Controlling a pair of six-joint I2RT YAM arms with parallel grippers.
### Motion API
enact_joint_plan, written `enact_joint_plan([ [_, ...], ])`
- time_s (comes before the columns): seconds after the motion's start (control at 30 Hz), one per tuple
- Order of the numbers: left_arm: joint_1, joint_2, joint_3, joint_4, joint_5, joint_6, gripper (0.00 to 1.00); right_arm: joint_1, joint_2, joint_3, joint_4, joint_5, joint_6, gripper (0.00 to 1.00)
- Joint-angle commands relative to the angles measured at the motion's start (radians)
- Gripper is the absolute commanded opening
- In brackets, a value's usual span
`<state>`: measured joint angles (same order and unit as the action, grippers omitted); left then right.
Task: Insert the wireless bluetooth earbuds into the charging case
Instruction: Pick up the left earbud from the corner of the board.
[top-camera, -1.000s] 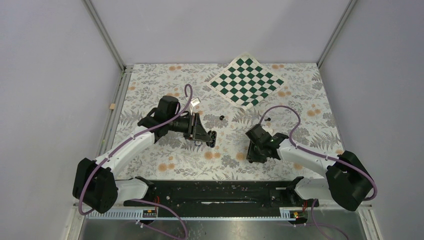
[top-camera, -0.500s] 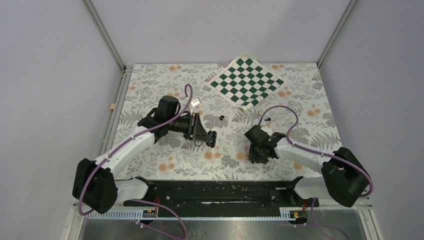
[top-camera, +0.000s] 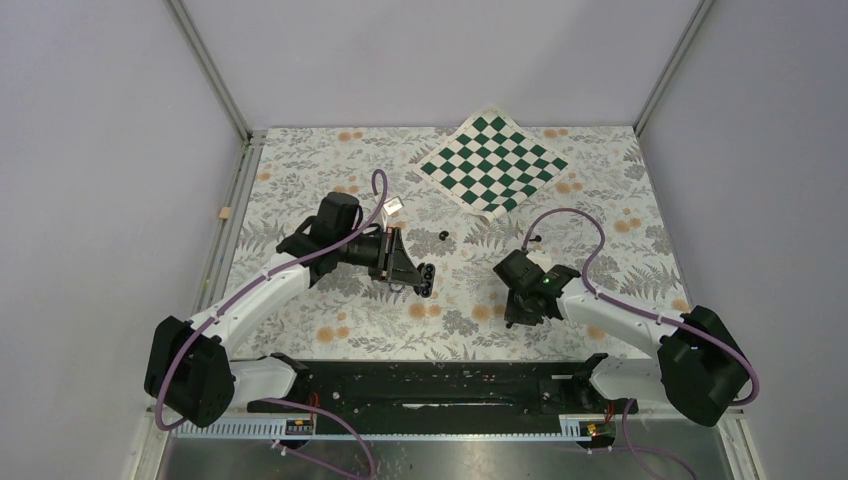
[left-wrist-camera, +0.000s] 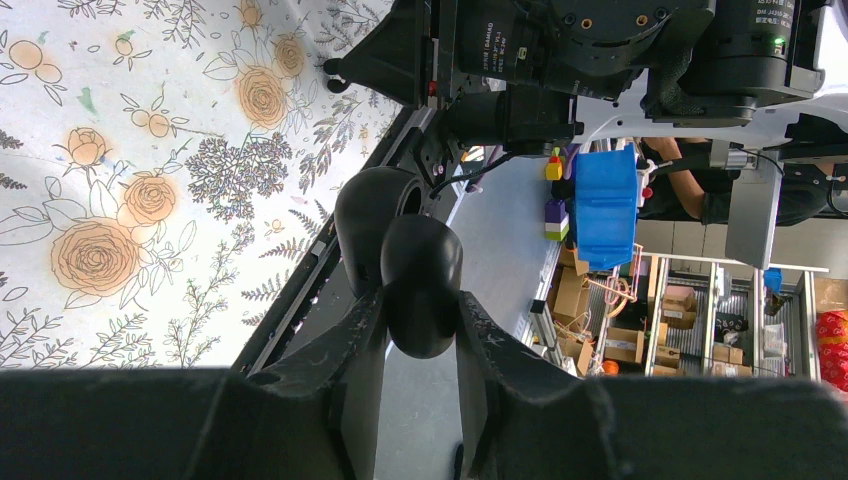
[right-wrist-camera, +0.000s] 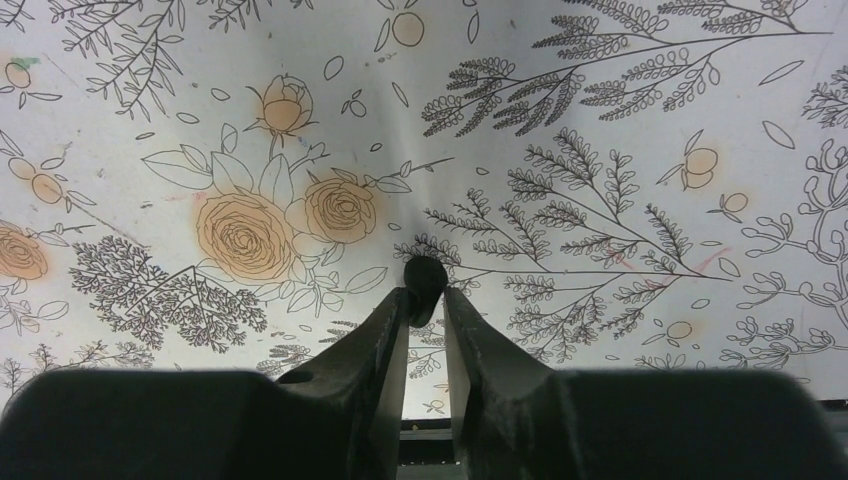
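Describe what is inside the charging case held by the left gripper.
Round dark hollows show inside: the charging case, hinged open in the left gripper, presents its glossy black shells. Its wells are in view from above.

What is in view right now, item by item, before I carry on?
charging case: one, black, lid open, in left claw.
earbuds: two, black; one pinched in right claw, other on tablecloth beyond the case.
checkered mat: one, green-white, far centre.
small dark bit: one, unidentifiable, near side of mat.
tan strip: one, beside tablecloth's left edge.
tablecloth: one, floral.
left arm, right arm: white-black, bases near edge.
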<state>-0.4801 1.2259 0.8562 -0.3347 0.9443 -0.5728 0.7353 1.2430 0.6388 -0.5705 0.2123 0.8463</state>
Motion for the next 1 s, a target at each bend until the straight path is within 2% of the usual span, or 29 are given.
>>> enact_joint_plan([
  [0.0, -0.005, -0.012, 0.030, 0.050, 0.012, 0.005, 0.00, 0.008, -0.017, 0.007, -0.018, 0.034, 0.015, 0.24],
  [0.43, -0.006, -0.018, 0.024, 0.050, 0.009, 0.006, 0.00, 0.007, 0.014, -0.016, 0.034, -0.026, 0.038, 0.25],
  [0.5, -0.006, -0.019, 0.025, 0.049, 0.009, 0.005, 0.00, 0.008, 0.010, -0.021, 0.038, -0.023, 0.044, 0.19],
  [0.53, -0.006, -0.020, 0.023, 0.050, 0.009, 0.007, 0.00, 0.008, 0.006, -0.022, 0.037, -0.020, 0.046, 0.11],
  [0.6, -0.006, -0.022, 0.021, 0.050, 0.007, 0.008, 0.00, 0.008, -0.005, -0.016, 0.032, -0.013, 0.047, 0.01],
  [0.77, -0.005, -0.023, 0.011, 0.050, 0.013, 0.029, 0.00, 0.009, -0.047, 0.040, -0.032, 0.001, 0.020, 0.00],
  [0.97, -0.009, -0.037, 0.009, 0.049, 0.025, 0.051, 0.00, 0.009, -0.185, 0.177, -0.114, 0.017, -0.015, 0.00],
])
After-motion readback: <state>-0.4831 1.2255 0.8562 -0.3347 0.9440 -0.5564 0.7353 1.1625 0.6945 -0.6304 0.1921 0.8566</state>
